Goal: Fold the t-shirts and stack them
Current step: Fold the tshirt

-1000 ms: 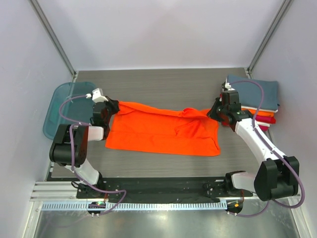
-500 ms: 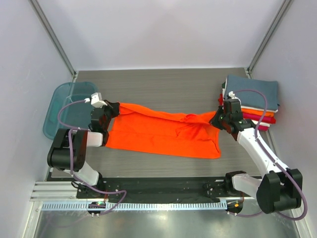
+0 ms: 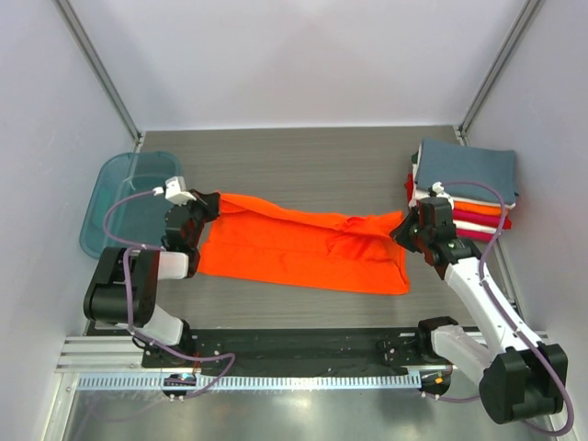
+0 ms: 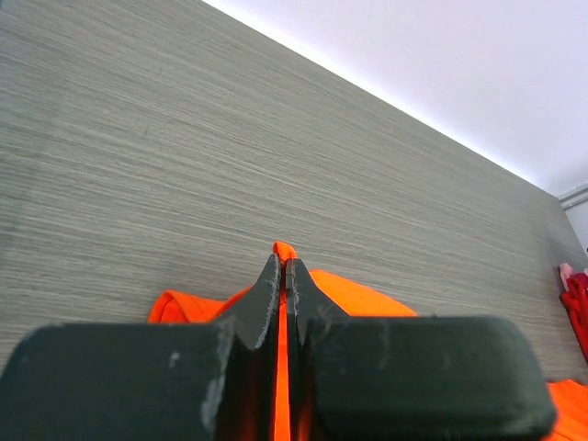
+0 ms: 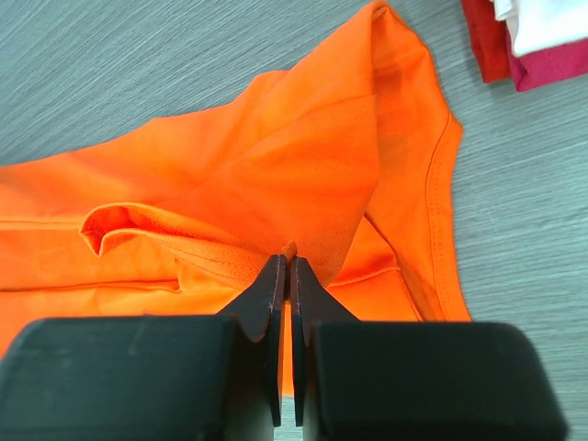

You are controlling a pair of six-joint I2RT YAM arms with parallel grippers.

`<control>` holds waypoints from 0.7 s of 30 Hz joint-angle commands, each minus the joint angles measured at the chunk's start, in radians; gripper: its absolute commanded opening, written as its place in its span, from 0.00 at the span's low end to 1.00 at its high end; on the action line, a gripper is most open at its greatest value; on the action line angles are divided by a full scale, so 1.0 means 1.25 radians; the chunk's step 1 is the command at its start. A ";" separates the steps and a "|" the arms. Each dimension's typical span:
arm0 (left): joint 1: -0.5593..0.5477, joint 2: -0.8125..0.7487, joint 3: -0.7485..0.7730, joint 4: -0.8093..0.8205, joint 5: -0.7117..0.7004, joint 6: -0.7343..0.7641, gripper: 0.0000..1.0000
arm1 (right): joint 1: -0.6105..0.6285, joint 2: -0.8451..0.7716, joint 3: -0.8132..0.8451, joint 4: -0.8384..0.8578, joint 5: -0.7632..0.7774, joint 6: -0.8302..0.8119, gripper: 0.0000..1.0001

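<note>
A bright orange t-shirt (image 3: 303, 250) lies spread across the middle of the table, its far edge lifted and stretched between both grippers. My left gripper (image 3: 213, 202) is shut on the shirt's far left corner; the cloth (image 4: 367, 299) shows between its jaws. My right gripper (image 3: 404, 226) is shut on the shirt's far right part; the shirt (image 5: 303, 175) fills that wrist view. A stack of folded t-shirts (image 3: 469, 179), slate blue-grey on top with white, orange and crimson below, sits at the right; its edge shows in the right wrist view (image 5: 524, 37).
A translucent teal plastic tub (image 3: 119, 197) stands at the left edge, just behind my left arm. White walls and metal posts close in the table on three sides. The black arm rail runs along the near edge.
Both grippers have drawn toward the near side with the shirt's far edge, the right one more. The folded-over strip of orange cloth has widened a little toward the right and stretched straighter between them.
</note>
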 commanded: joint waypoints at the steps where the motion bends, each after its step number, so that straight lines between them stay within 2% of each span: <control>1: 0.006 -0.031 -0.017 0.052 -0.001 0.001 0.00 | -0.001 -0.035 -0.010 -0.011 0.008 0.025 0.01; 10: 0.006 -0.037 -0.065 0.073 -0.002 -0.033 0.00 | 0.000 -0.107 -0.101 -0.019 -0.002 0.091 0.01; 12: 0.006 -0.042 -0.072 0.071 0.001 -0.039 0.03 | 0.000 -0.141 -0.121 -0.020 -0.002 0.110 0.02; 13: 0.006 -0.046 -0.075 0.073 0.002 -0.043 0.06 | 0.000 -0.160 -0.142 -0.020 -0.003 0.130 0.14; 16: 0.006 -0.073 -0.087 0.073 0.016 -0.052 0.24 | 0.000 -0.243 -0.173 -0.017 0.003 0.151 0.42; 17: 0.006 -0.084 -0.096 0.070 0.017 -0.055 0.34 | -0.001 -0.282 -0.175 -0.017 0.014 0.156 0.47; 19: 0.006 -0.134 -0.105 0.058 0.015 -0.070 0.38 | 0.000 -0.306 -0.172 -0.018 0.023 0.153 0.53; 21: 0.006 -0.174 -0.101 -0.017 0.004 -0.078 0.43 | 0.000 -0.297 -0.162 -0.016 0.028 0.139 0.53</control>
